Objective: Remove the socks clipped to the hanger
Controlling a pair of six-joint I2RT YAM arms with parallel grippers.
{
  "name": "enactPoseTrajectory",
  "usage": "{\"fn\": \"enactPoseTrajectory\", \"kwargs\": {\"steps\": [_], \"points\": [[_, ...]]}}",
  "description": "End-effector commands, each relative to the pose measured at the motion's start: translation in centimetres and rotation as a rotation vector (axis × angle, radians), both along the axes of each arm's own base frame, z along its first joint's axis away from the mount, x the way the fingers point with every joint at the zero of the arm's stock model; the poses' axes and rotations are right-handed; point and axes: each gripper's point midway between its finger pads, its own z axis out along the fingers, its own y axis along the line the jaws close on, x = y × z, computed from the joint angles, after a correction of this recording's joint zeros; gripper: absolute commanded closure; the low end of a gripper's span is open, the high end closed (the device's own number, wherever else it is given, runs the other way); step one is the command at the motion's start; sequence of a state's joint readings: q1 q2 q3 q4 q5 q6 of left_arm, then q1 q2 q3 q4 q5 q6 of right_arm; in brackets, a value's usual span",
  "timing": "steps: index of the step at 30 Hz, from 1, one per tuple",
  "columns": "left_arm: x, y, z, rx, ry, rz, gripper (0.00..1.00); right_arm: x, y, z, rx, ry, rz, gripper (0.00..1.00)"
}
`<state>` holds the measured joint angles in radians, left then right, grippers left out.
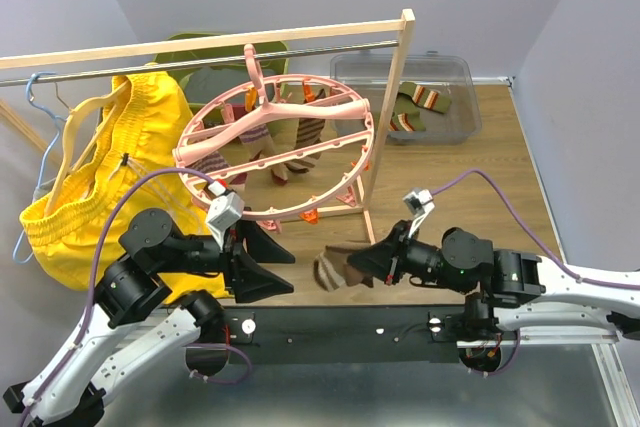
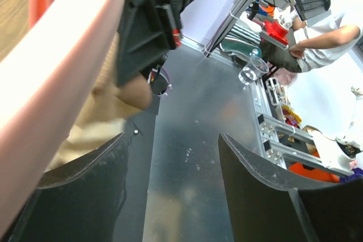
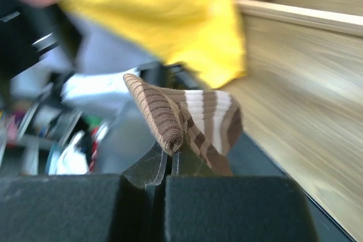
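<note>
Socks are coming off one at a time. One brown striped sock (image 3: 187,120) is off the hanger (image 1: 280,215) now. The right gripper (image 3: 170,162) has it pinched tight between its fingers, high above the table.

The left gripper (image 2: 170,185) is wide apart, with nothing in it. It sits just under the front rim of the hanger.

More socks are clipped to the pink ring. A striped one (image 1: 305,137) hangs near the middle and a pinkish one (image 1: 212,162) hangs on the left side. So I think the job is about half done.

Next, I think the right arm should carry its sock to the clear bin (image 1: 455,82) at the back right and let go there. Green and orange socks (image 1: 420,107) lie in it already. The arm must go around the wooden post (image 1: 390,117) on the way. Then the empty left gripper can reach up for the pinkish sock. It should grab the sock low and pull down so the clip lets go. The ring hangs by a hook, so it may swing.

The table is light brown wood, with a dark strip and a shiny metal plate at the near edge. Big yellow shorts (image 1: 100,187) hang on the rack to the left, beside a thin blue hanger (image 1: 38,97). The walls are pale grey. In the left wrist view a person in a white shirt (image 2: 323,26) sits far off in the room.
</note>
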<state>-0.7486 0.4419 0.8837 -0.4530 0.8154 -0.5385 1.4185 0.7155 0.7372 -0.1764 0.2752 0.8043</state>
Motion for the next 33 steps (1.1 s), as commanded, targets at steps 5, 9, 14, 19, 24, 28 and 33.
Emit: {"fn": "enactPoseTrajectory", "kwargs": {"steps": [5,9,14,19,24,28,33], "points": [[0.7,-0.3,0.0,0.006,-0.021,0.019,0.28,6.0,-8.0,-9.3,-0.38,0.146,-0.551,0.99],[0.9,-0.3,0.0,0.006,-0.024,0.025,0.27,6.8,-8.4,-10.9,-0.526,0.155,-0.583,0.99],[0.9,-0.4,-0.1,0.006,-0.01,0.03,0.27,10.1,-10.7,-12.2,-0.579,0.222,-0.65,0.99],[0.7,-0.2,0.1,0.001,-0.01,0.032,0.27,15.2,-12.7,-11.2,-0.538,0.291,-0.701,0.99],[0.8,0.0,0.5,-0.01,-0.012,0.051,0.28,22.3,-17.8,-6.7,-0.587,0.26,-0.797,0.99],[0.4,0.6,1.1,-0.026,-0.029,0.061,0.29,28.7,-21.6,-0.7,-0.485,0.196,-0.855,0.99],[0.1,1.4,1.8,-0.049,-0.03,0.097,0.32,36.4,-23.5,0.5,-0.487,0.217,-0.852,0.99]]}}
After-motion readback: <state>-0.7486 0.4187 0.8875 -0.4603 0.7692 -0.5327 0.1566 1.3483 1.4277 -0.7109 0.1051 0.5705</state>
